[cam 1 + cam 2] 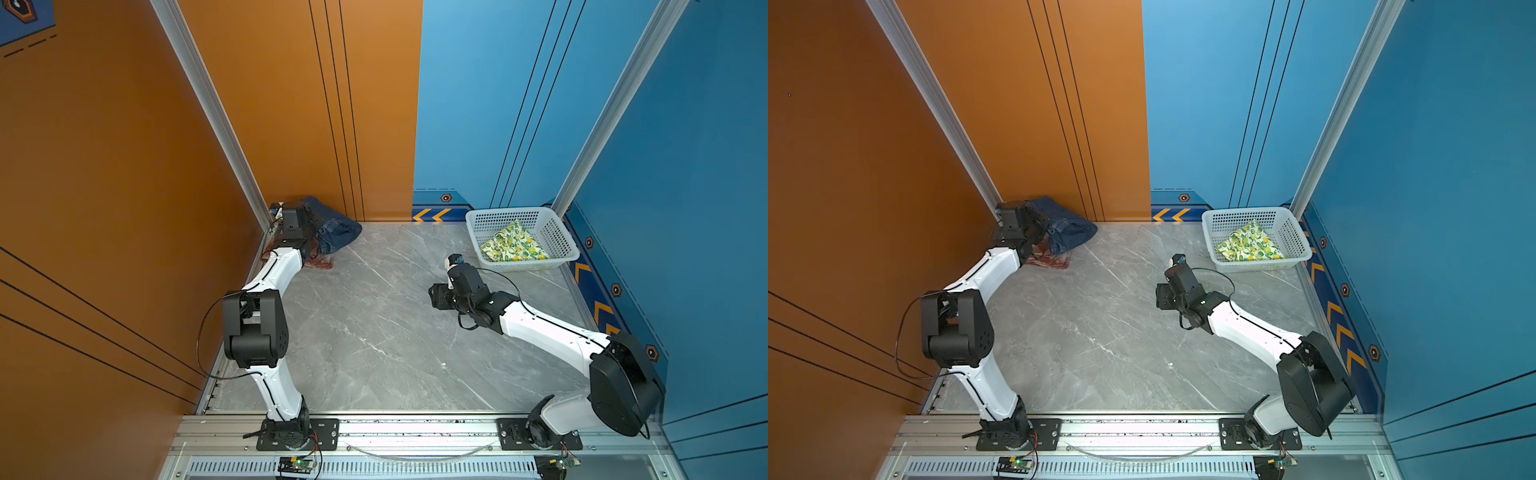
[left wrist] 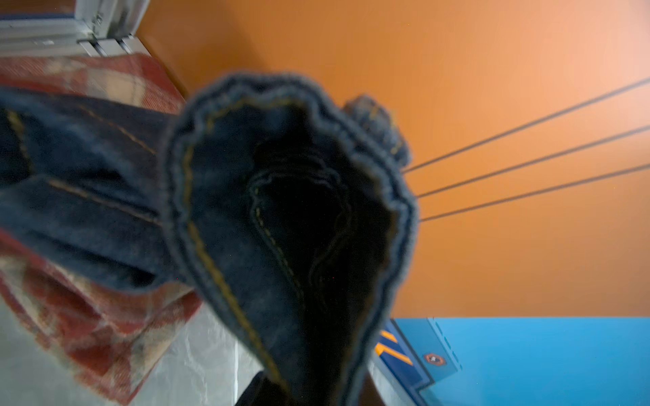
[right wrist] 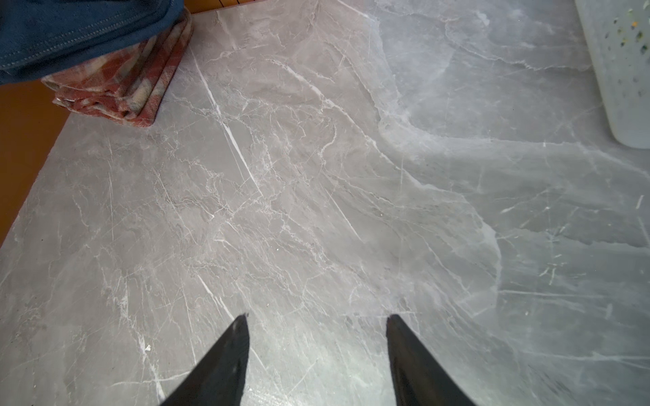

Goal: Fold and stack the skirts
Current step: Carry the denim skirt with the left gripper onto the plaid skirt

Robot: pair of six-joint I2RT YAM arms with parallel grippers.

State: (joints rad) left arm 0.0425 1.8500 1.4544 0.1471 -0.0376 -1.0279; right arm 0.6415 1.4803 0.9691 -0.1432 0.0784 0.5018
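My left gripper (image 1: 315, 240): out at the far left corner of the table (image 1: 374, 340), close to the orange wall (image 1: 270, 124), sunk in dark blue cloth.
My left fingers: clenched on the denim skirt (image 1: 340, 232); in the left wrist view the cloth rises bunched from where they meet and covers them almost wholly.
The denim skirt: held up in that corner, above the plaid skirt (image 1: 323, 262); a hem with yellow stitching curls up and fills much of the left wrist view, blurred by closeness.
The plaid skirt: red and cream, folded flat in layers on the table, beneath the denim. Its near edge pokes out from under the blue cloth in both top views, and the right wrist view shows the stacked folds along one side.
The lemon skirt (image 1: 513, 243): white with yellow lemons and green leaves, lying loosely crumpled inside the basket (image 1: 556, 239), well apart from the other two.
The basket: white, perforated, standing at the far right corner of the table, near the blue wall (image 1: 498, 104).
My right gripper (image 3: 316, 318): hovering over bare grey marble, right of the middle, between the corner pile and the basket, nearer the basket.
My right fingers (image 3: 225, 362): released, the two dark tips standing well apart with only tabletop showing between them.
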